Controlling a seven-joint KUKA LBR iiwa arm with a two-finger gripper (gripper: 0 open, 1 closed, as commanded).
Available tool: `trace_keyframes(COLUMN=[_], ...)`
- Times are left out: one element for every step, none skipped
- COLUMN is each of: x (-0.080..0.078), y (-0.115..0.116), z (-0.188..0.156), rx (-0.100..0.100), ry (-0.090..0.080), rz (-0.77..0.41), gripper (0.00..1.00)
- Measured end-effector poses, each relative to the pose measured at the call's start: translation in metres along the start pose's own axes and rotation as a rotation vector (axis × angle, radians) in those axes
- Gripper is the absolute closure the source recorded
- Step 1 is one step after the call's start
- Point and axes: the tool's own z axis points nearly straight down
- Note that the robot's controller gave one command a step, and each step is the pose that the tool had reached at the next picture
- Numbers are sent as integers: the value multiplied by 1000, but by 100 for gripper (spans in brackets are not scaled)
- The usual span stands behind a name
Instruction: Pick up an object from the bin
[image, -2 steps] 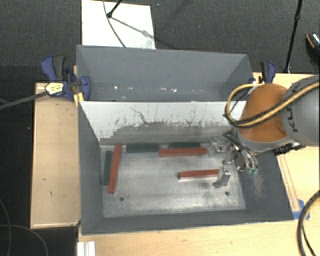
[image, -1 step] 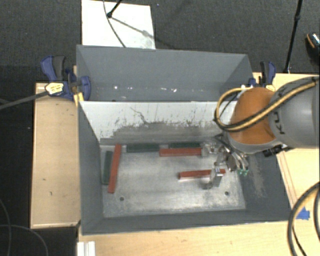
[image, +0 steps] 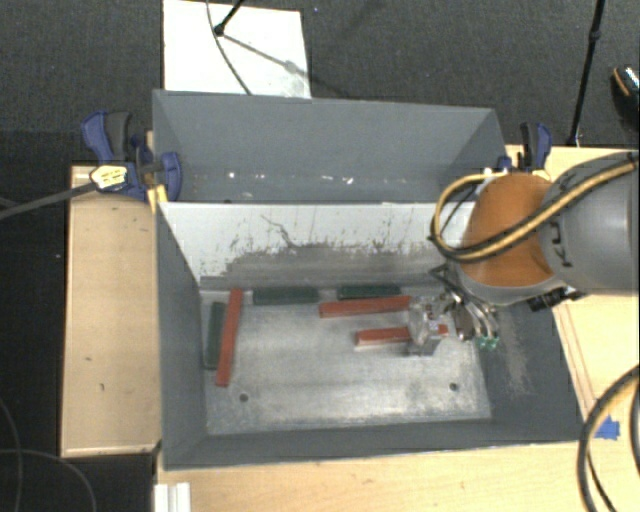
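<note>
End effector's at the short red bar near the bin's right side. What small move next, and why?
Probably nudge the end effector slightly toward the view's left. It sits at the right end of the short red bar; a grip nearer the bar's middle seems likelier to hold.

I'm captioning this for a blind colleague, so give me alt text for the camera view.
The gripper is down in the grey metal bin, at the right end of a short red bar lying on its floor. More red and dark green bars lie along the back wall and at the left.
</note>
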Motion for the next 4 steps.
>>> trace_keyframes(x=[1,-17,-28,-30], y=[0,16,55,53], z=[1,1,1,-2], rx=[0,0,-2,-1], ry=[3,-2,-4,-10], rz=[-3,-21,-60,-59], gripper=[0,0,0,100])
